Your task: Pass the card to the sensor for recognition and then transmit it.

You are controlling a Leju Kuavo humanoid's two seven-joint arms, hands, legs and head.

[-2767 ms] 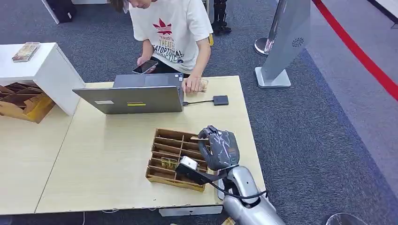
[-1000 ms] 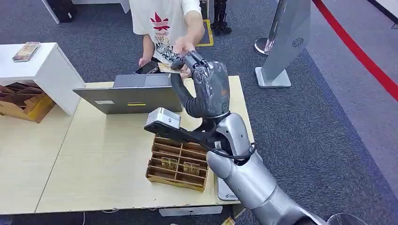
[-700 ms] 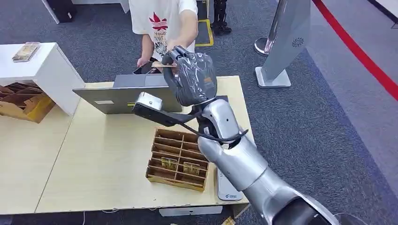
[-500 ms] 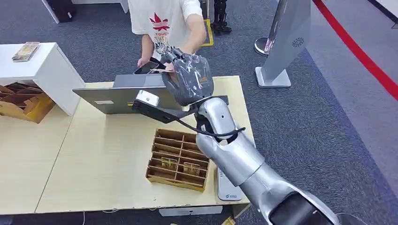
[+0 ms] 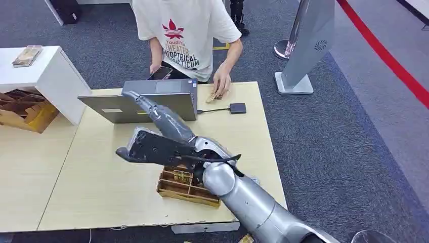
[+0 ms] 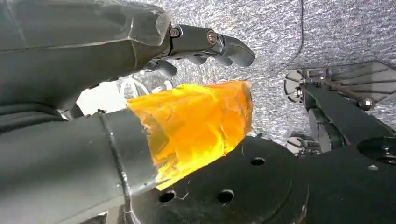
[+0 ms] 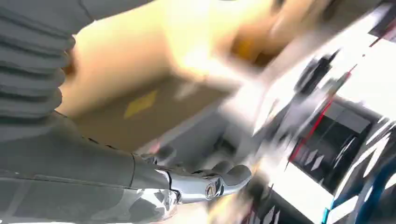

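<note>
right hand (image 5: 161, 117): fingers stretched out, empty | left hand (image 6: 187, 42): loose, empty | card (image 5: 213, 94): under the person's hand (image 5: 221, 83), beside the laptop (image 5: 146, 106) | tip: you'll probably want 1 slow swing over the tray (image 5: 187, 192), right wrist view's all smeared

Matt wooden table (image 5: 101, 177), rough grey carpet (image 5: 344, 142), glossy silver arm (image 5: 243, 197)
</note>
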